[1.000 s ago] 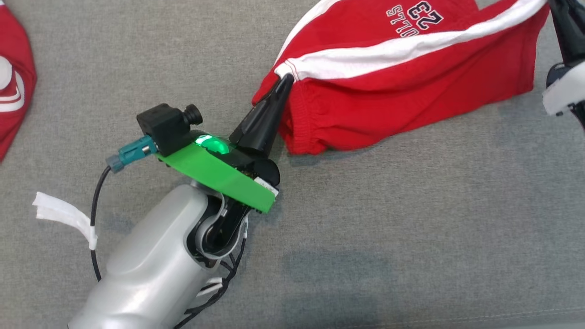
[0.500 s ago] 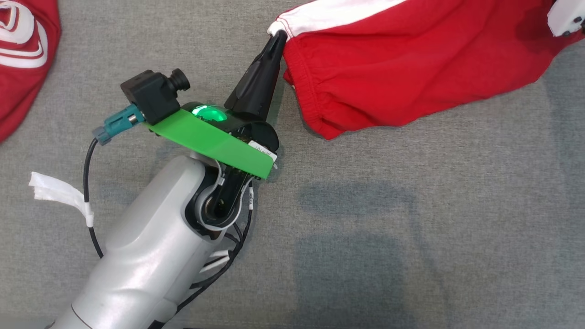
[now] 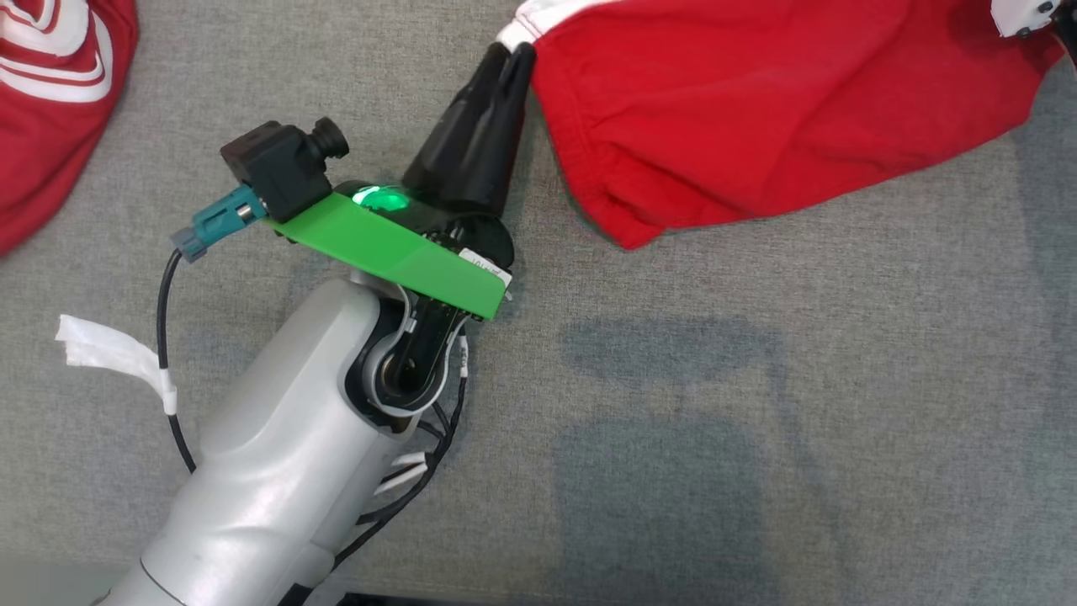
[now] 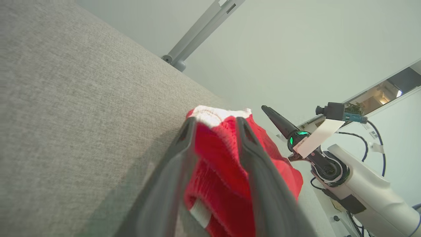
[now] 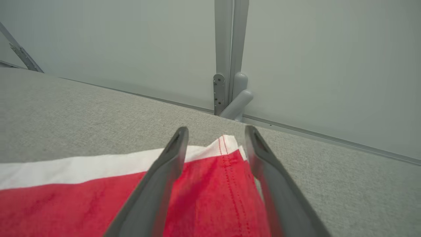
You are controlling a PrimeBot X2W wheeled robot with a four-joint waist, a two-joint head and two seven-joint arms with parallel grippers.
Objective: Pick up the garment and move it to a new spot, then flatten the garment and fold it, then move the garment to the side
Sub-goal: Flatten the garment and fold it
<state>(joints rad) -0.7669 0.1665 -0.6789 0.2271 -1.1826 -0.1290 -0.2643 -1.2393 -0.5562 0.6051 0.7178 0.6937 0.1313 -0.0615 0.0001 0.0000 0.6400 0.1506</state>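
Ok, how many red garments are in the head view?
2. One garment spans the top, its corner being released by the left gripper; a second garment lies at the upper left, cut off by the frame. Others may be out of view.

Bright even light, edges perhaps blurred.

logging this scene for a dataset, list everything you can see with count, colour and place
garment: 1, red with white stripe, lying between both grippers
second garment: 1, red with white curves, upper left of head view
surface: 1, grey fabric, under everything
post: 1, grey metal, past the surface's far edge
left gripper: 1, dark, opening on the garment's white-edged corner
right gripper: 1, dark, opening on the garment's other end
left forearm: 1, silver, lower left of head view
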